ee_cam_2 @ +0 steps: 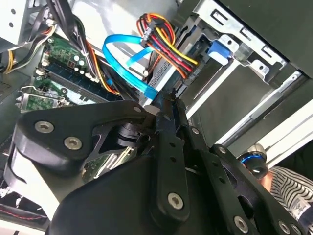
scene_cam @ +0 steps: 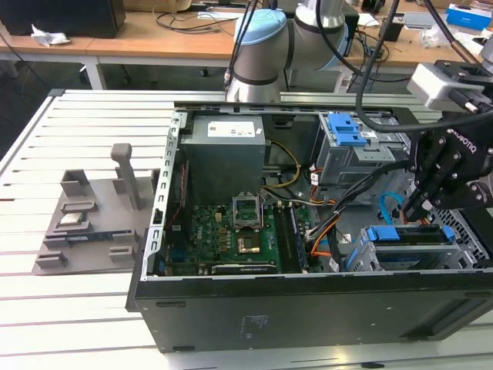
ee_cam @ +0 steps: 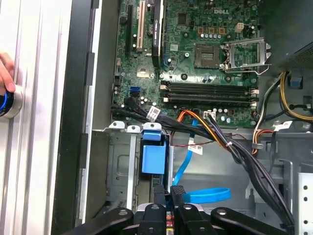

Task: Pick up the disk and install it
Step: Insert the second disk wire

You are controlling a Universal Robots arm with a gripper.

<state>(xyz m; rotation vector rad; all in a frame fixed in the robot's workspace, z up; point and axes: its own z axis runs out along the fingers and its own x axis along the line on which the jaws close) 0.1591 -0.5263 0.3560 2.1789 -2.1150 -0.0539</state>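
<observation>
Even indoor light falls over an open computer case (scene_cam: pixel 308 308) on a slatted table (scene_cam: pixel 85 123).

The exterior view is bright and mostly sharp, with soft shadows pooling inside the case beside the motherboard (scene_cam: pixel 231 239). In the second wrist view, the black gripper (ee_cam_2: pixel 168 105) looms close and slightly soft, its links catching dull highlights, while pale metal behind it glares. The first wrist view is crisp over the board, dimmer in the drive bay.

The computer case (scene_cam: pixel 308 308) is showing matt black metal walls; the drive cage (ee_cam: pixel 120 166) is looking like bare grey steel, its latch (ee_cam: pixel 153 157) smooth blue plastic, the pincer (ee_cam: pixel 168 196) matt black metal.
</observation>
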